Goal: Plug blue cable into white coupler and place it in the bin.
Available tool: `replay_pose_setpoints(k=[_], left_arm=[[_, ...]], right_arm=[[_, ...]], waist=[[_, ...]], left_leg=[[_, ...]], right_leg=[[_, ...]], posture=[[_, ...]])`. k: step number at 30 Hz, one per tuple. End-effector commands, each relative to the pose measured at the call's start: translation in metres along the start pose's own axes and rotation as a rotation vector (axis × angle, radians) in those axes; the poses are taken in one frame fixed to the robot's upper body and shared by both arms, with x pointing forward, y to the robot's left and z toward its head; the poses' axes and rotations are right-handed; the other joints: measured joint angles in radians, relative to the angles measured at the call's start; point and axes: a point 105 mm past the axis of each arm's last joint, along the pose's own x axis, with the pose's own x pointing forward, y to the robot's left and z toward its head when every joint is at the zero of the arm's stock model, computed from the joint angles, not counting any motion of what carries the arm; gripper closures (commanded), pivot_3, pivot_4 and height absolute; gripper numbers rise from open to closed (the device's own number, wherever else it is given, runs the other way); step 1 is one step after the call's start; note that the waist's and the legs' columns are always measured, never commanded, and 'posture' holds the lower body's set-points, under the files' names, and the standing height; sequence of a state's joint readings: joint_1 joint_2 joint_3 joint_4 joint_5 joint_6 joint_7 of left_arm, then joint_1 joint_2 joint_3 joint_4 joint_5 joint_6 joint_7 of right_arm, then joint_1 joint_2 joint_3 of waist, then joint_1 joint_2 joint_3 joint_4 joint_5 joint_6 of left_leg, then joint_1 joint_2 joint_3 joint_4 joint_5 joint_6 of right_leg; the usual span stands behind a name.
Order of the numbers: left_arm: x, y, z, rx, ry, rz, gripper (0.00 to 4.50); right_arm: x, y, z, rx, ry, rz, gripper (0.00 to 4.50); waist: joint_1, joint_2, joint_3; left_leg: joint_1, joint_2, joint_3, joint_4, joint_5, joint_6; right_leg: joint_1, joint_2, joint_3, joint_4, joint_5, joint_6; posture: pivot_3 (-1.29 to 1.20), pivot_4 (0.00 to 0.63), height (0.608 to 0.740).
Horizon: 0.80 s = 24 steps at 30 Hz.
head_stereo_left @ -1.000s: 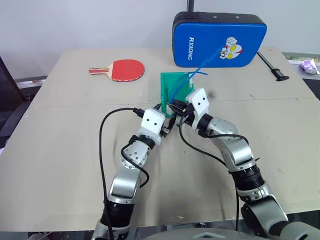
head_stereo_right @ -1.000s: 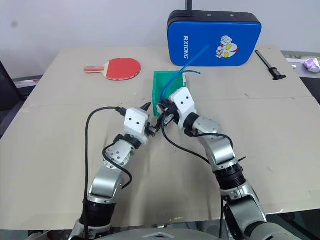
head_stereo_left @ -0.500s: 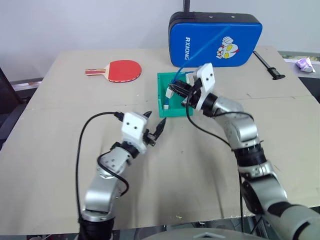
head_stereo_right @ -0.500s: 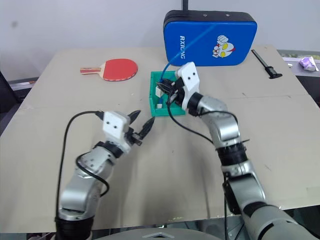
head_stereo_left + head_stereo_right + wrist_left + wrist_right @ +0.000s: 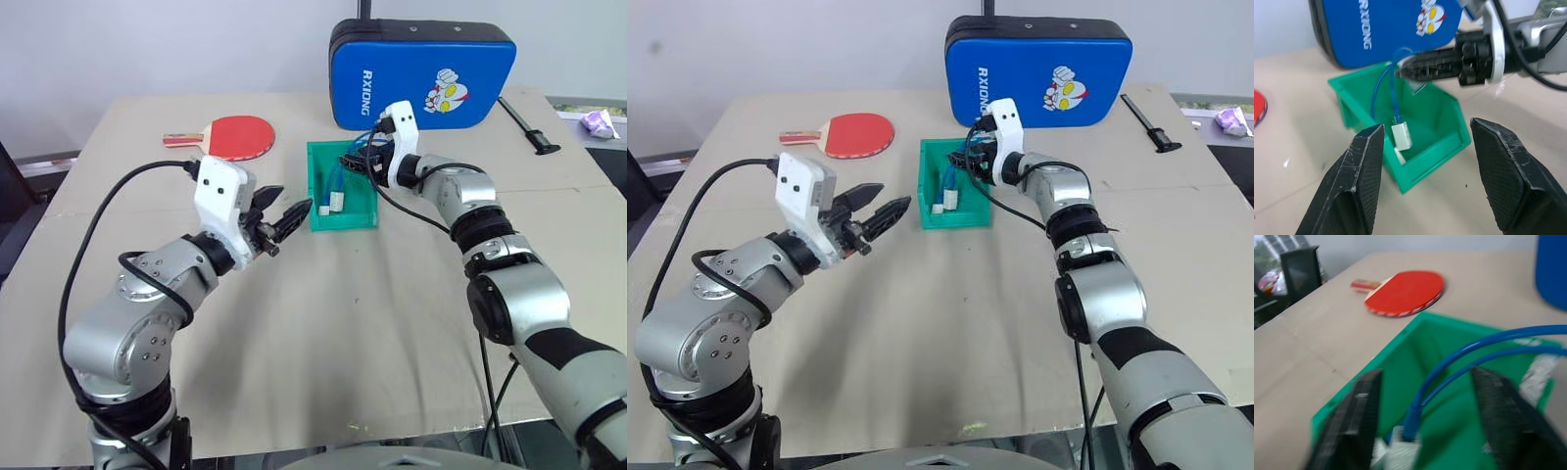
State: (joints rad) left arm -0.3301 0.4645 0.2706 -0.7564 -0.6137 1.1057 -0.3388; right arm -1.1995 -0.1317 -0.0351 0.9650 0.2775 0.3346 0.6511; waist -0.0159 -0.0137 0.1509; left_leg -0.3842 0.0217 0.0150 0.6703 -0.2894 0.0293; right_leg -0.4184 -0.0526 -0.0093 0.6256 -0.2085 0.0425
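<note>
Blue cable (image 5: 1382, 93): light, floppy; plugged into white coupler (image 5: 1401, 135), apparently lying in bin (image 5: 364, 211). Grip by the rigid coupler. My right tool (image 5: 1422, 396) spread, empty; left tool (image 5: 1425, 142) apart.

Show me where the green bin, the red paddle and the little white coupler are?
Green bin (image 5: 361, 212), left eye view, its right wall.
Red paddle (image 5: 247, 135), left eye view, blade middle.
White coupler (image 5: 1401, 135), left wrist view, its front face.
</note>
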Motion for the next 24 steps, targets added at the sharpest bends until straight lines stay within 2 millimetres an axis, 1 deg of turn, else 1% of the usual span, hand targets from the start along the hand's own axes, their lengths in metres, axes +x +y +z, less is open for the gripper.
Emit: replay_pose_setpoints(k=[1, 3, 6, 8, 10, 11, 13, 14, 15, 16, 17, 19, 21, 24], left_arm=[[-0.007, 0.000, 0.008, 0.037, -0.037, 0.030, 1.62], [-0.010, 0.001, 0.005, 0.046, -0.031, 0.046, 1.62], [-0.018, 0.003, -0.006, 0.061, -0.016, 0.087, 1.62], [-0.027, 0.003, -0.023, 0.086, 0.029, 0.107, 1.62], [-0.037, 0.000, -0.038, 0.098, 0.048, 0.109, 1.62], [-0.043, -0.003, -0.048, 0.088, 0.054, 0.102, 1.62], [-0.057, -0.006, -0.073, 0.070, 0.084, 0.107, 1.62], [-0.064, -0.004, -0.087, 0.064, 0.103, 0.125, 1.62], [-0.070, -0.002, -0.100, 0.066, 0.125, 0.150, 1.62], [-0.075, -0.001, -0.112, 0.083, 0.150, 0.158, 1.62], [-0.081, -0.005, -0.123, 0.064, 0.173, 0.135, 1.62], [-0.088, -0.012, -0.136, 0.037, 0.192, 0.103, 1.62], [-0.092, -0.014, -0.142, 0.021, 0.201, 0.089, 1.62], [-0.093, -0.019, -0.146, 0.009, 0.204, 0.049, 1.62]], right_arm=[[-0.018, -0.010, 0.034, -0.107, -0.141, -0.017, 0.03], [-0.031, -0.011, 0.035, -0.122, -0.169, 0.007, 0.03], [-0.062, -0.006, 0.031, -0.151, -0.211, 0.083, 0.03], [-0.095, 0.000, 0.019, -0.183, -0.224, 0.146, 0.03], [-0.126, 0.006, 0.001, -0.182, -0.205, 0.189, 0.03], [-0.144, 0.004, -0.017, -0.211, -0.159, 0.186, 0.03], [-0.186, -0.004, -0.068, -0.266, -0.028, 0.184, 0.03], [-0.202, -0.007, -0.089, -0.271, 0.024, 0.168, 0.03], [-0.214, -0.009, -0.105, -0.254, 0.069, 0.151, 0.03], [-0.224, -0.011, -0.118, -0.238, 0.106, 0.140, 0.03], [-0.232, -0.010, -0.128, -0.218, 0.130, 0.140, 0.03], [-0.244, -0.007, -0.141, -0.189, 0.155, 0.158, 0.03], [-0.248, -0.005, -0.145, -0.185, 0.152, 0.165, 0.03], [-0.249, -0.006, -0.146, -0.217, 0.127, 0.140, 0.03]], waist=[[0.001, 0.000, 0.000], [0.004, 0.000, 0.000], [0.004, 0.000, 0.000], [0.004, 0.000, 0.000], [0.006, 0.000, 0.000], [0.006, 0.000, 0.000], [0.011, 0.000, 0.000], [0.013, 0.000, 0.000], [0.013, 0.000, 0.000], [0.013, 0.000, 0.000], [0.009, 0.001, 0.000], [0.000, 0.000, 0.000], [0.000, -0.003, 0.001], [0.003, -0.003, 0.001]], left_leg=[[-0.001, 0.000, 0.000, 0.000, 0.000, 0.000], [-0.001, 0.000, 0.000, 0.000, 0.000, 0.000], [-0.001, 0.000, 0.000, 0.000, 0.000, 0.000], [-0.001, 0.000, 0.000, -0.001, 0.000, 0.000], [-0.001, 0.000, -0.001, -0.002, 0.000, 0.000], [-0.001, 0.000, -0.001, -0.002, 0.000, 0.000], [0.000, 0.000, 0.000, -0.002, -0.001, 0.000], [0.002, 0.000, 0.001, -0.002, -0.002, 0.002], [0.003, 0.000, 0.002, -0.002, -0.003, 0.005], [0.004, 0.000, 0.003, -0.002, -0.004, 0.005], [0.005, 0.000, 0.004, -0.002, -0.004, 0.006], [0.007, 0.000, 0.006, -0.001, -0.003, 0.006], [0.010, 0.001, 0.007, 0.002, -0.003, 0.006], [0.015, 0.002, 0.007, 0.001, -0.003, 0.006]], right_leg=[[-0.001, 0.000, 0.000, 0.000, 0.000, 0.000], [-0.001, -0.001, 0.000, 0.000, 0.000, 0.000], [-0.001, -0.002, 0.000, -0.001, 0.000, 0.000], [-0.001, -0.002, 0.001, -0.001, 0.000, 0.000], [-0.001, -0.003, 0.001, -0.001, 0.000, 0.000], [-0.001, -0.003, 0.001, -0.001, 0.000, 0.000], [-0.002, -0.005, 0.001, -0.005, -0.001, 0.000], [0.001, -0.005, 0.001, -0.006, -0.001, 0.000], [0.002, -0.009, 0.001, -0.007, -0.003, -0.004], [0.003, -0.009, 0.001, -0.006, -0.003, -0.004], [0.003, -0.009, 0.002, -0.006, -0.003, -0.004], [0.003, -0.007, 0.005, -0.004, -0.003, -0.004], [0.003, -0.002, 0.006, -0.002, -0.004, -0.003], [0.006, -0.002, 0.005, -0.001, -0.004, -0.003]], posture=[[0.00, 0.150, 0.728], [0.00, 0.150, 0.728], [0.00, 0.150, 0.728], [0.00, 0.150, 0.728], [0.00, 0.150, 0.728], [0.00, 0.150, 0.728], [0.00, 0.150, 0.728], [0.00, 0.150, 0.728], [0.00, 0.150, 0.728], [0.00, 0.150, 0.728], [0.00, 0.150, 0.728], [0.00, 0.150, 0.728], [0.00, 0.150, 0.728], [0.00, 0.150, 0.728]])
